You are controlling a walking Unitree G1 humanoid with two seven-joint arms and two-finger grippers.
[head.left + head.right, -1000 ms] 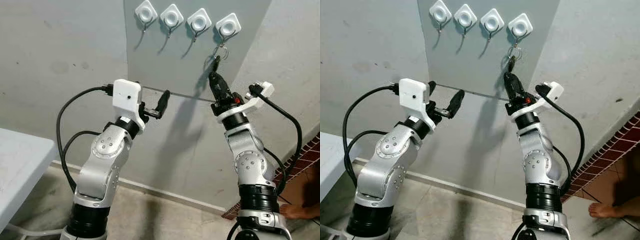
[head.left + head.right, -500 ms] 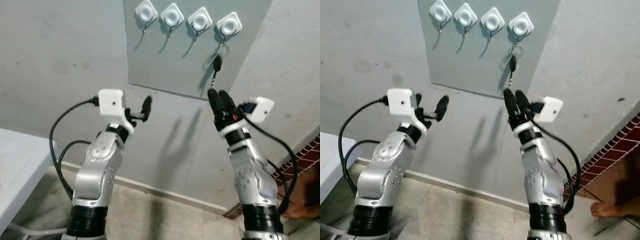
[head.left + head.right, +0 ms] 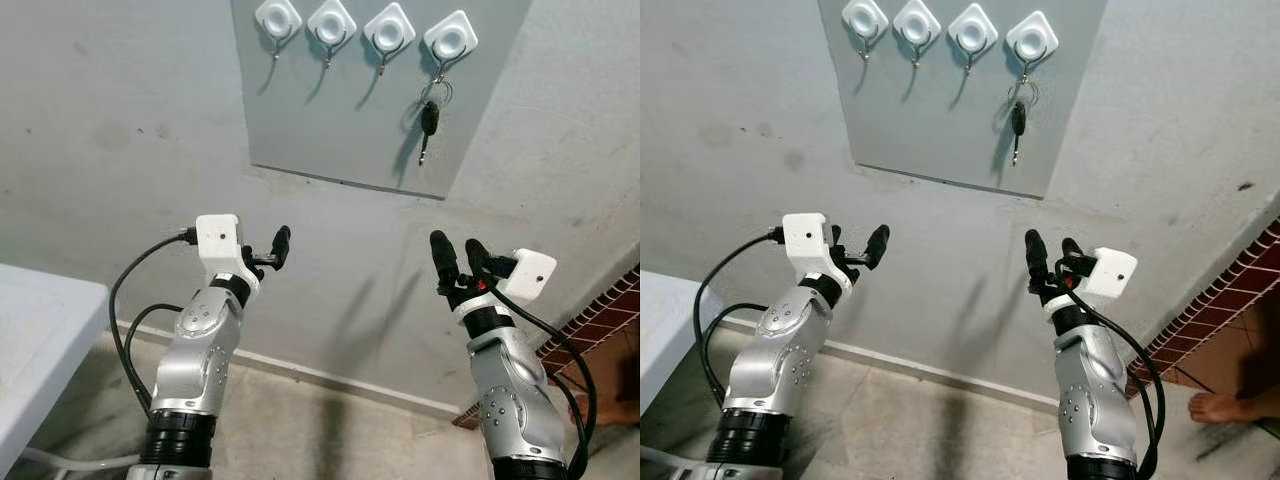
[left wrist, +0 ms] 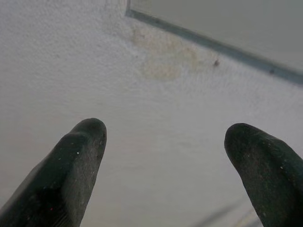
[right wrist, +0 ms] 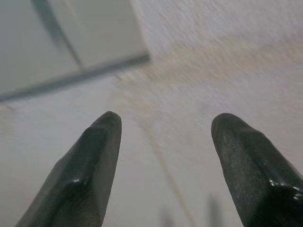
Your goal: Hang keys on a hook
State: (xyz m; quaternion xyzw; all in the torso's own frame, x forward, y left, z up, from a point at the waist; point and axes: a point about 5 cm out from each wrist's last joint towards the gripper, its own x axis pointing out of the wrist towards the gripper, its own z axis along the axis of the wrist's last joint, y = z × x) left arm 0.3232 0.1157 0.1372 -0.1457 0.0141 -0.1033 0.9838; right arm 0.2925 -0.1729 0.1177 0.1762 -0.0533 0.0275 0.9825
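Note:
A black-headed key on a ring (image 3: 428, 120) hangs from the rightmost of several white square hooks (image 3: 449, 38) on a grey wall panel (image 3: 330, 110). My right gripper (image 3: 455, 258) is open and empty, well below the key and apart from it. In the right wrist view its two fingertips (image 5: 102, 142) stand spread before the wall and the panel's lower edge. My left gripper (image 3: 274, 245) is raised in front of the wall below the panel's left corner. Open and empty, its fingertips (image 4: 85, 142) face bare wall in the left wrist view.
The three other hooks (image 3: 332, 20) carry nothing. A white table edge (image 3: 40, 330) stands at the lower left. Red brick tiling (image 3: 1230, 300) runs along the right. A person's bare foot (image 3: 1225, 405) rests on the floor at the lower right.
My right gripper has let go of the key and dropped down away from it; the key now hangs free on the hook. Both arms have lowered, and the camera has tilted slightly.

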